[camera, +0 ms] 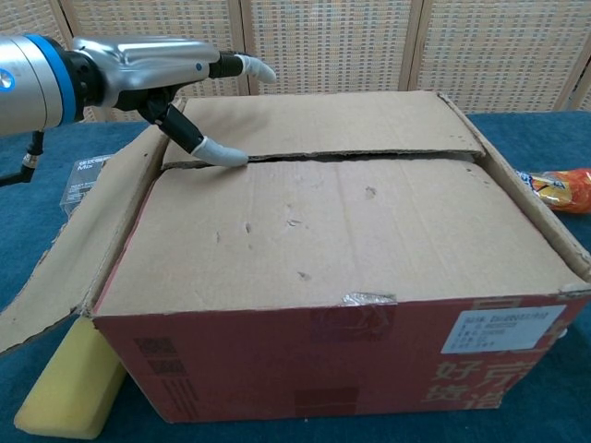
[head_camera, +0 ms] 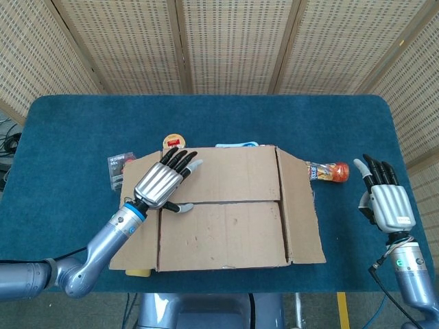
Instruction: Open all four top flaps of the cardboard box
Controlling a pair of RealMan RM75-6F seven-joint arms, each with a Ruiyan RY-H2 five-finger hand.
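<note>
Perforated tan panels wall in a surface [head_camera: 82,137] covered in deep blue felt. At its middle sits the brown cardboard box [head_camera: 226,212], two long top flaps closed along a ragged seam, both side flaps splayed outward. The left hand [head_camera: 161,184] lies flat over the far flap, fingers spread, thumb tip at the seam. The right hand [head_camera: 385,202] hovers open, well apart. A yellow sponge [camera: 65,388] lies against the box's corner.

Your left hand [camera: 157,74] sits flat over the cardboard box [camera: 332,268], thumb tip at the seam between the two closed long flaps. Left side flap [camera: 83,249] hangs outward above a yellow sponge [camera: 65,392] on the blue worktop [camera: 28,249]. Snack packet [camera: 559,189] at right.
</note>
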